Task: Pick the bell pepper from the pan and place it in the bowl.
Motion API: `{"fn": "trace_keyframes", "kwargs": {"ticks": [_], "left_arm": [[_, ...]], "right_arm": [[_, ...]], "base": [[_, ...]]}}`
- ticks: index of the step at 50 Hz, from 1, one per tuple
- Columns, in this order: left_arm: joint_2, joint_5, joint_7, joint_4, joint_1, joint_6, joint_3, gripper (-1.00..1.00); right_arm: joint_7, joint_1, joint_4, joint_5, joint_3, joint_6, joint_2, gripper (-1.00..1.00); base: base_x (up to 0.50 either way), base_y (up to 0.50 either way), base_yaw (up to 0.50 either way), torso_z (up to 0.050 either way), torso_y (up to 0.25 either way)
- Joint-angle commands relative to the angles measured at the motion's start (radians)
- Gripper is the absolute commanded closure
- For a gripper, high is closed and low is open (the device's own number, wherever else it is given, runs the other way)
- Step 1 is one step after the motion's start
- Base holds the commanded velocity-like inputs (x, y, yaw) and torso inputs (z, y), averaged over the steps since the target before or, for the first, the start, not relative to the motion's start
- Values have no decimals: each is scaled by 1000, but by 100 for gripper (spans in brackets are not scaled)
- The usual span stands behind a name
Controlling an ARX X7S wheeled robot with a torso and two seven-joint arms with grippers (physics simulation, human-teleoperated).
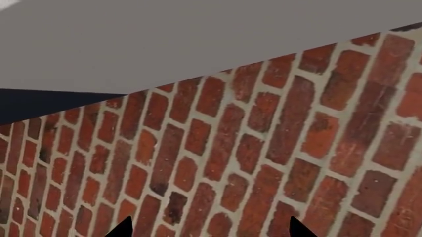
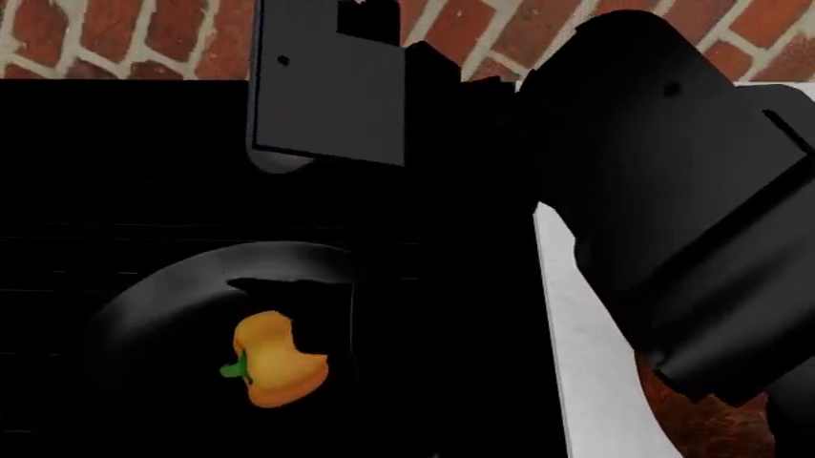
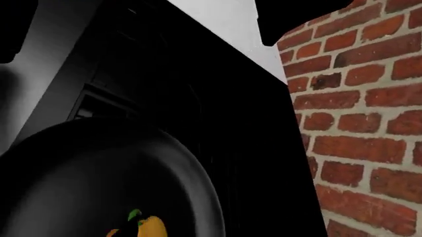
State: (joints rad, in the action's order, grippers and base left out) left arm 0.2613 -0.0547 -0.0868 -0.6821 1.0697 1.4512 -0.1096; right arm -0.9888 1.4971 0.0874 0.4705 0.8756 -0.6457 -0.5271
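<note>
The orange-yellow bell pepper [image 2: 274,363] with a green stem lies in the round black pan [image 2: 153,296] on a black stovetop. The pepper [image 3: 151,228] and the pan's rim [image 3: 201,192] also show in the right wrist view, at the picture's edge. My right arm [image 2: 675,191] reaches in from the right. A black shape [image 2: 312,305], apparently its gripper, covers the pepper's upper right; its jaws do not stand out against the black. My left gripper [image 1: 211,232] is open and empty, facing a brick wall. A reddish-brown patch [image 2: 688,420], probably the bowl, shows under the right arm.
A white counter [image 2: 586,334] runs along the right side of the stovetop. A brick wall [image 2: 114,38] stands behind the stove and also shows in the right wrist view [image 3: 356,123]. My right arm's dark grey link [image 2: 324,86] hangs over the stove's back.
</note>
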Motion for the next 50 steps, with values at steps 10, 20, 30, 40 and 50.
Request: {"fn": "trace_keyframes", "kwargs": {"ticks": [10,20,30,40,50], "left_arm": [[-14,-37,-3,-27,25,63,17,-100],[-8,-44,-9,-40,11,68,24,-100],[-1,-48,-11,-37,-21,45,44,-100],[10,-57,-13,-64,-38,61,64,-100],[10,-59,-14,-57,-54,46,77,-100]], "right_arm": [[-87,-2,127,69,13,-137,-42,-100],[-98,-3,99,100,27,-187,-26,-100],[-120,1,56,102,55,-193,7,-100],[-140,16,-4,83,72,-154,53,-100],[-160,18,-66,57,102,-111,85,-100]], "base": [[0,0,0,0,0],[0,0,0,0,0],[0,0,0,0,0],[0,0,0,0,0],[0,0,0,0,0]]}}
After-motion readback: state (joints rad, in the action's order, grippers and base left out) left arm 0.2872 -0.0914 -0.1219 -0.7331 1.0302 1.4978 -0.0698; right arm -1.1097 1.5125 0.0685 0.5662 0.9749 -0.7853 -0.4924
